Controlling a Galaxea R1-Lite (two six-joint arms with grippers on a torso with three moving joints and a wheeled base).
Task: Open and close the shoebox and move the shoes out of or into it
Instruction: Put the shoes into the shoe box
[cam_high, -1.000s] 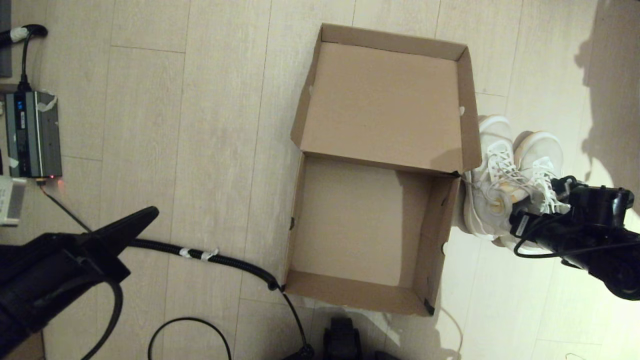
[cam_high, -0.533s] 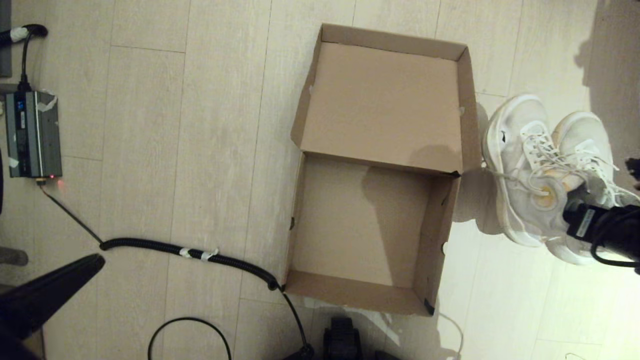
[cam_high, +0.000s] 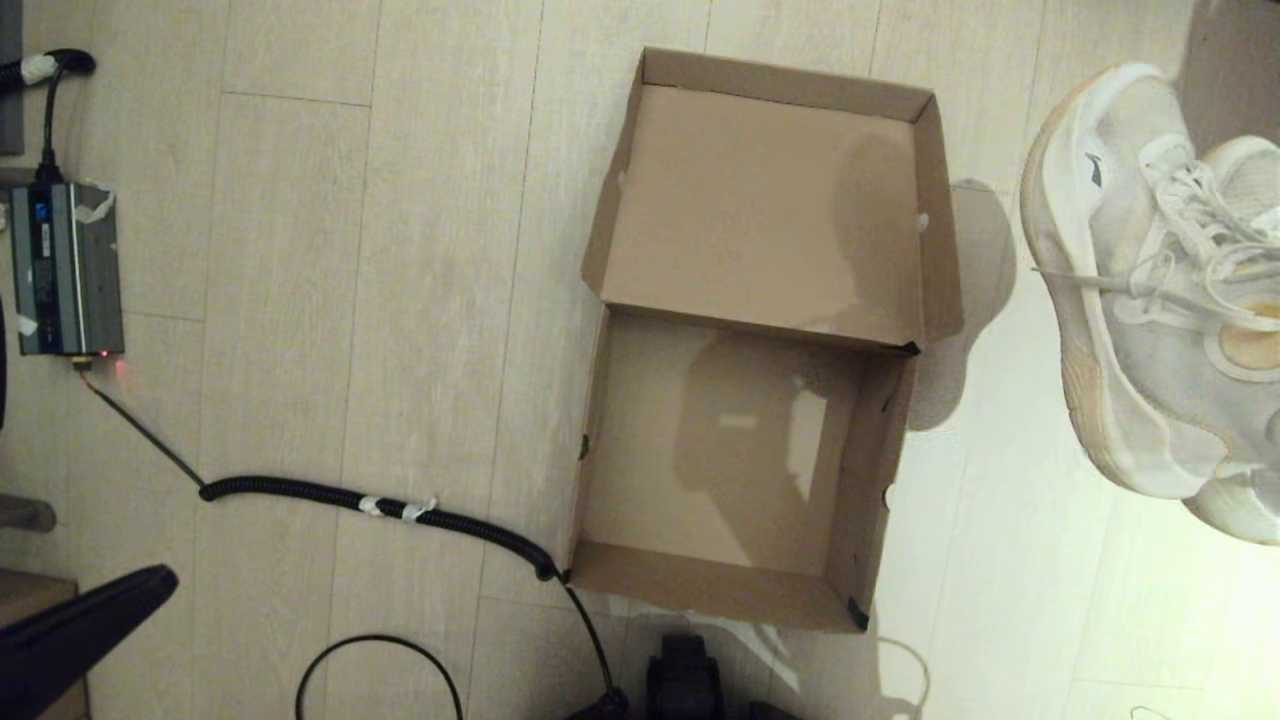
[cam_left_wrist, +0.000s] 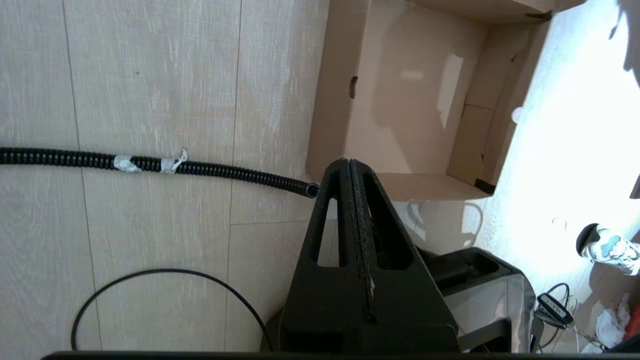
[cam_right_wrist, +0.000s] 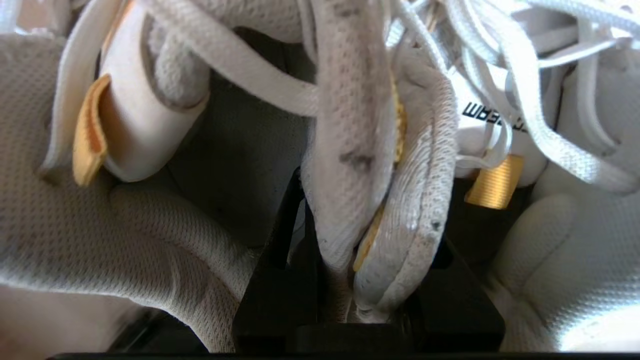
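Observation:
The brown cardboard shoebox (cam_high: 600, 430) lies open and empty on the floor, its hinged lid (cam_high: 770, 200) folded back flat on the far side. The pair of white mesh shoes (cam_high: 1150, 290) hangs high in the air to the right of the box, close to the head camera. My right gripper (cam_right_wrist: 365, 230) is shut on the pinched-together inner collars of both shoes (cam_right_wrist: 350, 150); the head view does not show it. My left gripper (cam_left_wrist: 347, 164) is shut and empty, high at the near left, short of the box's near left corner (cam_left_wrist: 320, 175).
A black corrugated hose (cam_high: 380, 505) runs across the floor to the box's near left corner. A thin black cable loop (cam_high: 380, 660) lies nearer. A grey power unit (cam_high: 65, 268) sits far left. The robot base (cam_high: 685, 680) is at the near edge.
The right gripper has lifted both shoes off the floor beside the box, up and to the right. The left arm has risen at the near left corner.

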